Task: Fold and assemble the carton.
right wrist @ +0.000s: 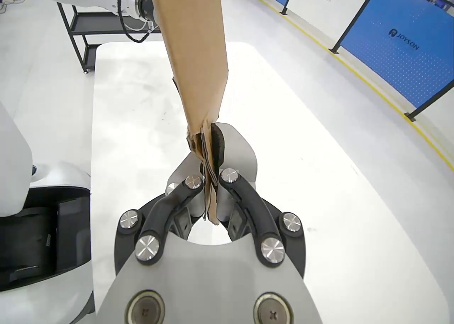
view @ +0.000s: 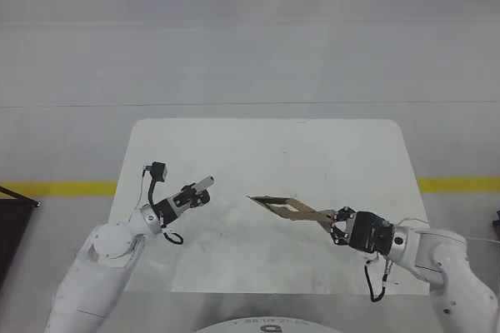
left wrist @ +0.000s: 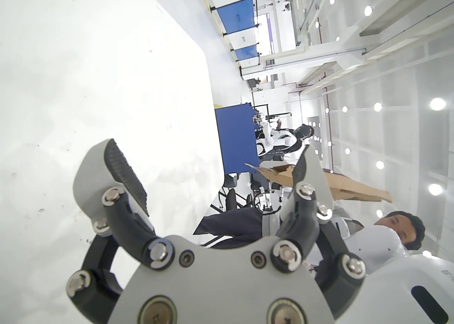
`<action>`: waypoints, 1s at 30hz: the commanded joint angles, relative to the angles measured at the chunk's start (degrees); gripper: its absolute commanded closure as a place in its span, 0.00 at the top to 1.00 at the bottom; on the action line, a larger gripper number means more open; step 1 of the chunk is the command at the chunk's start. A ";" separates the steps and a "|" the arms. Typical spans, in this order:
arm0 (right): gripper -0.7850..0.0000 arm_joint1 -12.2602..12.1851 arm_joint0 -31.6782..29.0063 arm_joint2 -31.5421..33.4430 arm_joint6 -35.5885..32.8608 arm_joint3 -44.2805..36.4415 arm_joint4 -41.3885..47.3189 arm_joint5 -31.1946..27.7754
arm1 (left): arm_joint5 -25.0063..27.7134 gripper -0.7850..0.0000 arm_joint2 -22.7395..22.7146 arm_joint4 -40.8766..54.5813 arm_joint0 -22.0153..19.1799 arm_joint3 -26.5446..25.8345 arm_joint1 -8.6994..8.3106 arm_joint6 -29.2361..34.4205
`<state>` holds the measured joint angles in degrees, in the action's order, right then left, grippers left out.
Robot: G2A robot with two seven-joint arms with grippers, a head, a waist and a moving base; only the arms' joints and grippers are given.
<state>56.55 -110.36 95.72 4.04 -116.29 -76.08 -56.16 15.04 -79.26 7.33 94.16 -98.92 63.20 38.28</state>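
Carton [view: 285,207], flattened, is held over the white table [view: 317,150], one end pinched in my right gripper [view: 337,223]. Its long axis runs toward my left gripper [view: 202,189], whose fingers are spread and empty, near the free end but not touching.

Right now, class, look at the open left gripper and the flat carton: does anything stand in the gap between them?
Nothing visible does. The left gripper is open and faces the free end of the carton, with only bare table below the gap. The right gripper clamps the other end of the carton.
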 commanded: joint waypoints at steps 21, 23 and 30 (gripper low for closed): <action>0.00 -0.56 6.34 -7.64 -27.00 4.29 29.79 8.62 | 1.15 1.00 1.25 -44.71 0.26 -17.26 -1.07 -7.50; 0.00 -0.64 6.65 -8.03 -27.76 4.05 30.45 8.59 | 0.76 1.00 3.01 -49.64 0.23 -18.84 -1.02 -8.42; 0.00 -0.79 7.01 -9.13 -28.65 3.19 29.98 9.51 | 1.58 1.00 8.76 -58.39 -2.13 -20.78 -0.70 -8.86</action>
<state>55.77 -103.47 86.69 -24.56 -113.12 -46.00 -46.88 16.31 -71.45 -50.55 92.34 -119.55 62.44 29.41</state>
